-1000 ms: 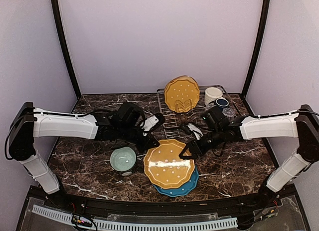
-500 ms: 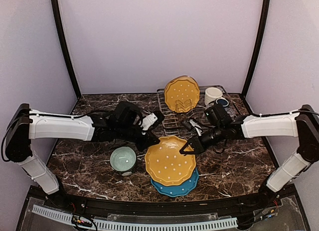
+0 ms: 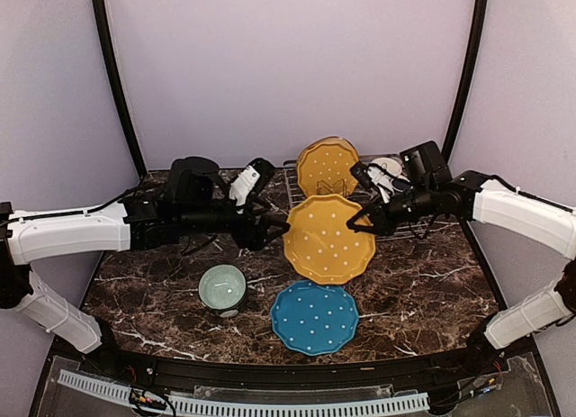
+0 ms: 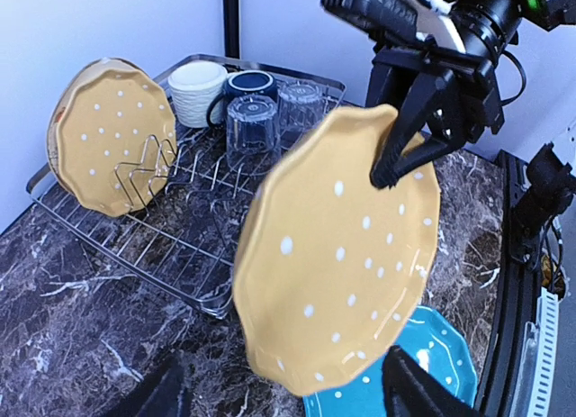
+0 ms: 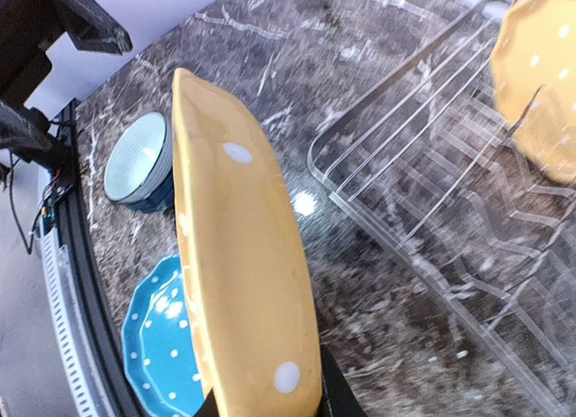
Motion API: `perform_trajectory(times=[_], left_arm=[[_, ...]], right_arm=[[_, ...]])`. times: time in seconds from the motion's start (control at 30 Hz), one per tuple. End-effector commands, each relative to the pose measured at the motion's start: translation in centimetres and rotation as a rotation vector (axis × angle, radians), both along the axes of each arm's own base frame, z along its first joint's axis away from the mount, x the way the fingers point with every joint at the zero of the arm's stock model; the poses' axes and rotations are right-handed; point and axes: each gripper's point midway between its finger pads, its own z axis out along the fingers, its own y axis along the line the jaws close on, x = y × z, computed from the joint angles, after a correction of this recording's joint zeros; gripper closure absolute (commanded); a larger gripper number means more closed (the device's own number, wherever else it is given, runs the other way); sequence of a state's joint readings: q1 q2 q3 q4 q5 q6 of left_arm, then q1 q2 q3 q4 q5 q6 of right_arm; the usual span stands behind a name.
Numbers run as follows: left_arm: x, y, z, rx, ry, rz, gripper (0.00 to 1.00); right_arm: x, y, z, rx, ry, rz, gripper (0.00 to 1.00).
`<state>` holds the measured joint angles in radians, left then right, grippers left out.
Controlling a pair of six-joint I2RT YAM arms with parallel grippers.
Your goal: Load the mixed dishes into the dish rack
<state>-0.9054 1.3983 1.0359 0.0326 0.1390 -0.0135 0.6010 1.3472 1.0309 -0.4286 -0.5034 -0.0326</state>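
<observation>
Hanging from the right hand point(image 3: 356, 226) (rim pinched, tilted): yellow dotted plate point(image 3: 328, 243).

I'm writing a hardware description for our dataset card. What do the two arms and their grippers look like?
The left arm and right arm match: smooth white shells on the long links, black joints, thin black cables outside. The left gripper and right gripper are black, slim-fingered, with a white part behind.
</observation>
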Motion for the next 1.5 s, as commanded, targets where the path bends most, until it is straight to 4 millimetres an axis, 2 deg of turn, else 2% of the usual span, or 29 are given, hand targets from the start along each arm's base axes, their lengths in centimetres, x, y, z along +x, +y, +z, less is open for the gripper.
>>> perform_trajectory(times=[0.0,0.13,0.27,0.33,0.5,0.67,0.9,1.07,1.47], left_arm=[[0.1,1.7,0.9,-0.025,-0.015,0.068,0.24],[0.3,2.3,0.6,-0.007,-0.011,0.100,0.17],[0.6,2.8,-0.2,0.027,-0.004,0.130,0.14],[1.0,3.3,-0.8,0.050,0.003,0.161,0.12],[1.3,3.9,-1.2,0.063,0.016,0.208,0.08],[1.1,4.3,-1.4,0.078,0.026,0.213,0.07],[1.4,5.0,-1.7,0.105,0.018,0.240,0.07],[1.6,5.5,-1.8,0.127,0.007,0.259,0.07],[1.7,5.9,-1.9,0.148,0.001,0.275,0.07]], right_arm=[[3.2,-1.0,11.1,0.076,-0.426,-0.011,1.00],[5.0,-1.9,16.4,0.036,-0.692,-0.017,1.00],[7.8,-3.4,20.0,0.000,-0.868,-0.037,1.00],[9.5,-4.2,21.0,-0.024,-0.945,-0.065,1.00],[13.7,-5.5,21.8,-0.069,-1.105,-0.099,1.00],[18.0,-5.6,21.3,-0.098,-1.154,-0.052,1.00],[21.5,-5.3,19.7,-0.078,-1.168,0.063,1.00],[22.9,-4.8,18.1,-0.068,-1.138,0.116,1.00],[24.3,-4.4,14.2,-0.052,-1.069,0.184,1.00]])
